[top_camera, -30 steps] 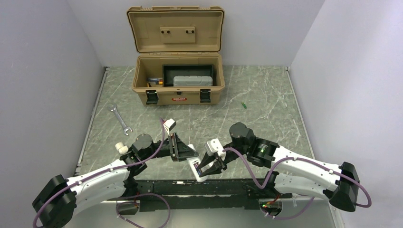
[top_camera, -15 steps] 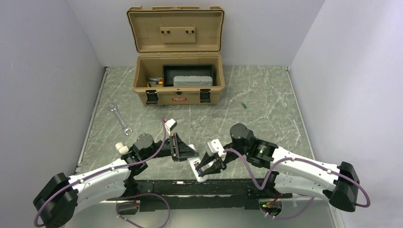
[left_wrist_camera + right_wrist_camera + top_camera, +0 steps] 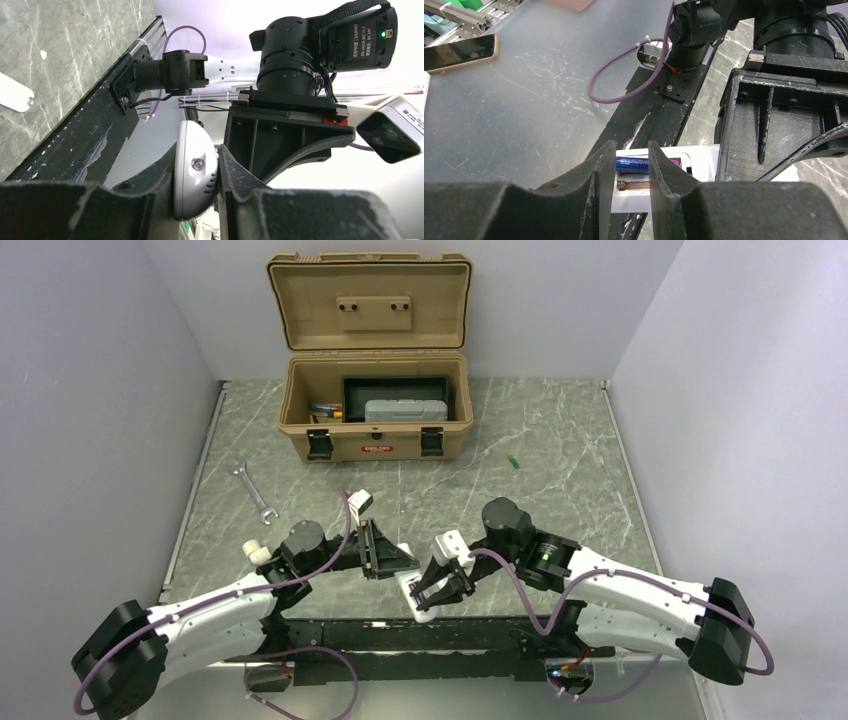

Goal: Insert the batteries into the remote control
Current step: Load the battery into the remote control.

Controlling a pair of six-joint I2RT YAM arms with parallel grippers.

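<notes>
Right wrist shows right jaws parted over battery (image 3: 638, 164) in remote (image 3: 702, 167), which left jaws clamp; best pushed down level.

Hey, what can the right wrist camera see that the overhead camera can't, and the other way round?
Only the right wrist view: the blue and purple battery under the right gripper's parted fingertips, in the open bay of the remote, plus a phone at the far left. Only the overhead view: the open toolbox, the wrench and the green battery lying loose on the table. Both: the remote, clamped by the left gripper, with the right gripper working at it.
</notes>
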